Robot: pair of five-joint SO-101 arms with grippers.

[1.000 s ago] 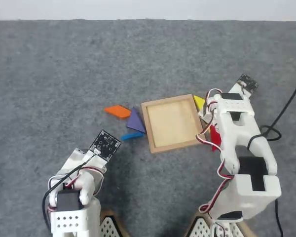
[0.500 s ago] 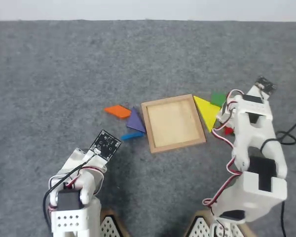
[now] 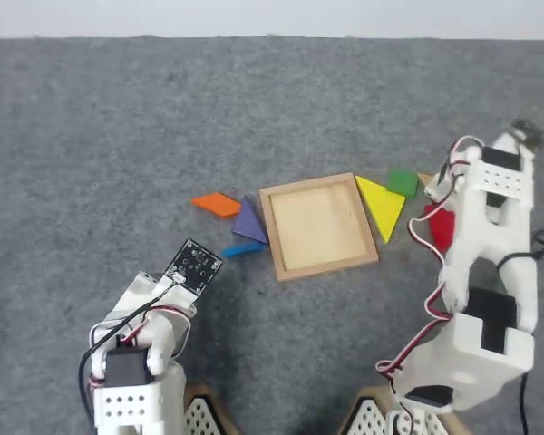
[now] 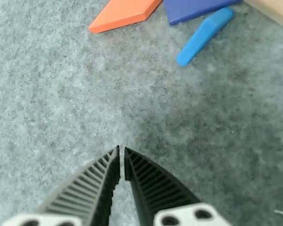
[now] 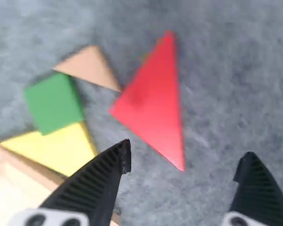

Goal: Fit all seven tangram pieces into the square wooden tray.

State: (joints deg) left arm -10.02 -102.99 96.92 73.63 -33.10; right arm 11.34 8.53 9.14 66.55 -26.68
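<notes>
The task is at its very beginning. The square wooden tray (image 3: 317,227) lies empty near the middle of the grey table (image 3: 118,118), and none of the seven pieces is in it yet.

On one side of the tray is a group of three pieces. The orange parallelogram (image 3: 218,204) lies farthest from it. The purple triangle (image 3: 249,222) is just beside the tray's edge, and the small blue piece (image 3: 243,248) is below that triangle. On the other side, the yellow triangle (image 3: 383,204) lies against the tray, with the green square (image 3: 402,183) at its far corner. The red triangle (image 3: 438,227) is partly under the right arm. So all seven pieces are left to place.

The high view gives the whole layout with both groups together. The right wrist view adds detail. There the red triangle is seen whole, and a tan triangle (image 5: 87,66) lies between it and the green square, while from above this piece is a small corner beside the arm. It also shows the right hand (image 5: 187,155) spread wide above the red triangle's tip, holding nothing. The left wrist view shows the left hand (image 4: 121,165) pressed together and empty, over bare table a little apart from the orange, purple and blue pieces.
</notes>
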